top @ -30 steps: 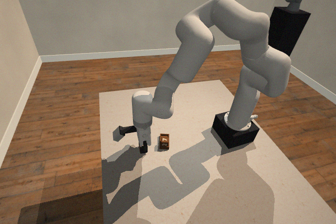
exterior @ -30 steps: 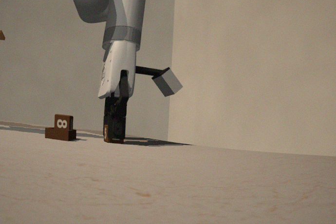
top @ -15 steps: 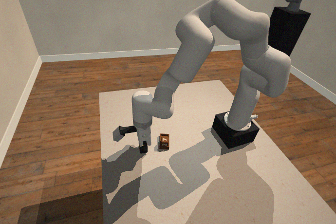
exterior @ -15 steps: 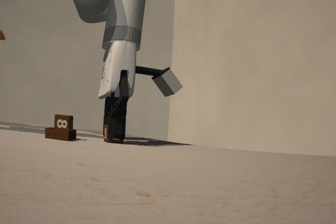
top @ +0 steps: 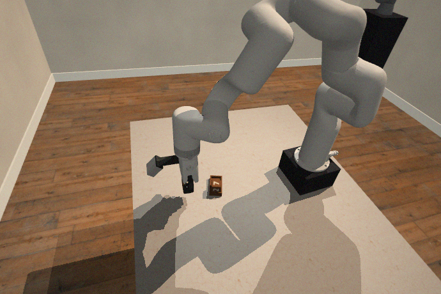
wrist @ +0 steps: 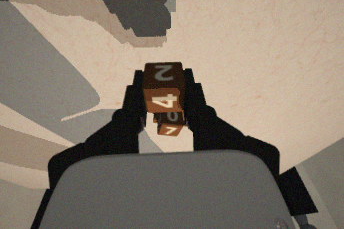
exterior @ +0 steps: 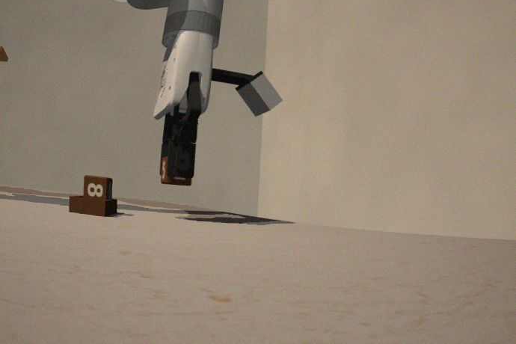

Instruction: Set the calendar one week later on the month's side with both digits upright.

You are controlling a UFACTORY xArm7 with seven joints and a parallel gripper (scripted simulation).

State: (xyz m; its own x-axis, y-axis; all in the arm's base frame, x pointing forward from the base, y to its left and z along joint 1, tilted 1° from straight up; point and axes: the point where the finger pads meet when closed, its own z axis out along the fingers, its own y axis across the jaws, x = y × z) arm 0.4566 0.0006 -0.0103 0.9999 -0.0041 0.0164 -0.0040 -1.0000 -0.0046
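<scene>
My gripper (top: 188,189) (exterior: 179,172) (wrist: 164,81) is shut on a brown cube (exterior: 164,170) (wrist: 163,100), held above the table. The wrist view shows its 2 and 4 faces; the exterior view shows a partly hidden face that looks like a 5. The second cube (top: 216,183) (exterior: 96,188) (wrist: 170,129) stands in the brown tray (top: 215,194) (exterior: 89,205), with 7 on top. Its 2 shows in the top view, its 8 in the exterior view and its 0 in the wrist view. The tray lies on the table to one side of the gripper. Its lower inside is hidden.
The pale table top (top: 249,140) (exterior: 258,281) carries the tray and the arm's black base block (top: 309,176), which stands to the right in the top view. A black bracket with a grey block (top: 154,166) (exterior: 259,94) sticks out from the wrist.
</scene>
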